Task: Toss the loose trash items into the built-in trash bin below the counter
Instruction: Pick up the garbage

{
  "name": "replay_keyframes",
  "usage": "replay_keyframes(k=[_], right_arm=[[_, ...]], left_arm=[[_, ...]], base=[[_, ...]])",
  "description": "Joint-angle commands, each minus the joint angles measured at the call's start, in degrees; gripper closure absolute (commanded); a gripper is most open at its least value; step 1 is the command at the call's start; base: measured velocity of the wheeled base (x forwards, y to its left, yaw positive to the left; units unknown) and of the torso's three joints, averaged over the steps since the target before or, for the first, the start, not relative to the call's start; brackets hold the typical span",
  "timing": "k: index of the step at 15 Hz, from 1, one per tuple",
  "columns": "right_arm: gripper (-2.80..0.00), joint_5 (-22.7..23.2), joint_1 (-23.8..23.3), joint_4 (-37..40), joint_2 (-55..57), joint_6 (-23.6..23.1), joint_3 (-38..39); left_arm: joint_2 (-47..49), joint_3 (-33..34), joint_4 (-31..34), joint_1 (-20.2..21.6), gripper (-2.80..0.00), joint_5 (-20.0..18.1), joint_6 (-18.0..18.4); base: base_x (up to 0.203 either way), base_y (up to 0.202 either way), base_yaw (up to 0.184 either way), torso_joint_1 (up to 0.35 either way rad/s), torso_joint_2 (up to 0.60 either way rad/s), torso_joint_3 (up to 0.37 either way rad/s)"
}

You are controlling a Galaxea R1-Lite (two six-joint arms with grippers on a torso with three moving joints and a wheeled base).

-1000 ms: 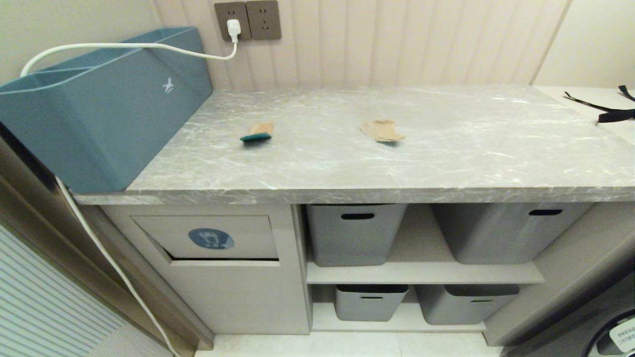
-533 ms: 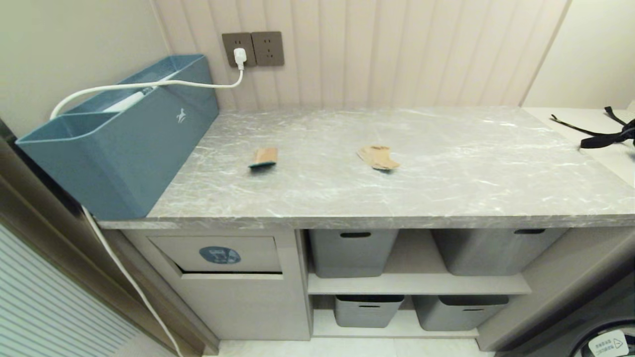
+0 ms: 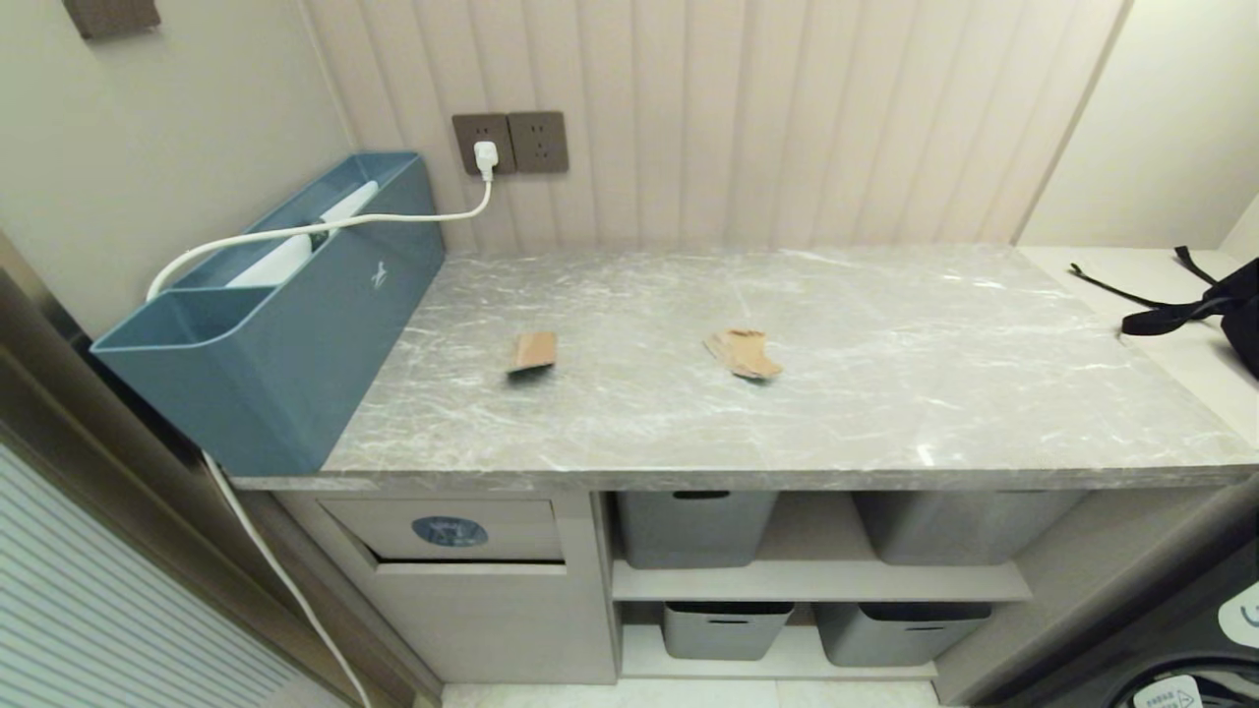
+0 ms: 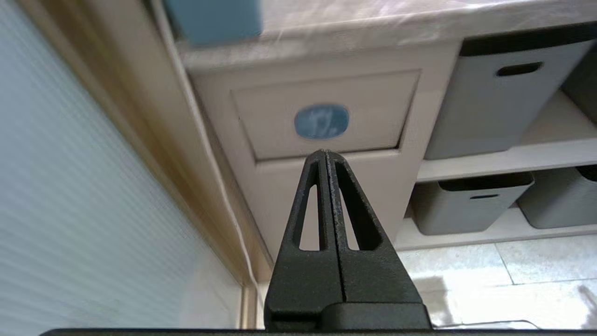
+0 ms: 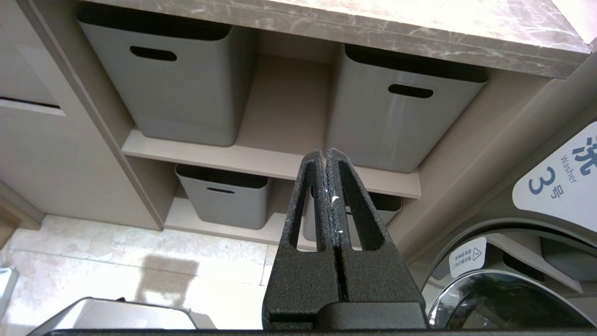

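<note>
Grey veined counter (image 3: 885, 393) bears tan card piece (image 3: 533, 350) and crumpled cardboard scrap (image 3: 744, 354); both grippers' fingers (image 4: 325, 186) closed, empty.

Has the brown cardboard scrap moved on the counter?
No. The scrap keeps its spot on the counter beside the card; only the camera shifted.

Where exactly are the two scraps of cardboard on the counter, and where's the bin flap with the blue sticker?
tan card piece (image 3: 533, 350), head view, middle of its top face.
crumpled cardboard scrap (image 3: 744, 354), head view, middle of the crumple.
bin flap (image 4: 364, 116), left wrist view, bare panel beside the blue sticker.
</note>
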Motion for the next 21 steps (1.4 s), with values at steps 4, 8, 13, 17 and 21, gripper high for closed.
replay_keyframes(k=[4,8,13,17,21], right_arm=[[0.0,0.1,0.0,-0.1,0.0,0.0,0.0],[0.0,0.1,0.0,-0.1,-0.1,0.1,-0.1],[0.0,0.1,0.0,-0.1,-0.1,0.2,-0.1],[0.0,0.1,0.0,-0.1,0.0,0.2,-0.1],[0.0,0.1,0.0,-0.1,0.0,0.2,-0.1]], left_arm=[[16.3,-13.4,-0.9,0.0,0.0,-8.0,2.1],[41.9,-25.6,-6.0,0.0,0.0,-20.3,5.6],[70.5,-36.8,-16.1,-3.8,0.0,-24.0,10.5],[90.0,-41.2,-26.2,-7.8,-2.8,-22.6,13.2],[108.8,-50.0,-39.2,-8.6,-2.8,-22.3,21.4]], base=[[0.0,0.0,0.0,0.014,-0.03,-0.014],[0.0,0.0,0.0,0.0,0.0,0.0],[0.0,0.0,0.0,0.006,0.0,0.0],[0.0,0.0,0.0,0.0,0.0,0.0],[0.0,0.0,0.0,0.0,0.0,0.0]])
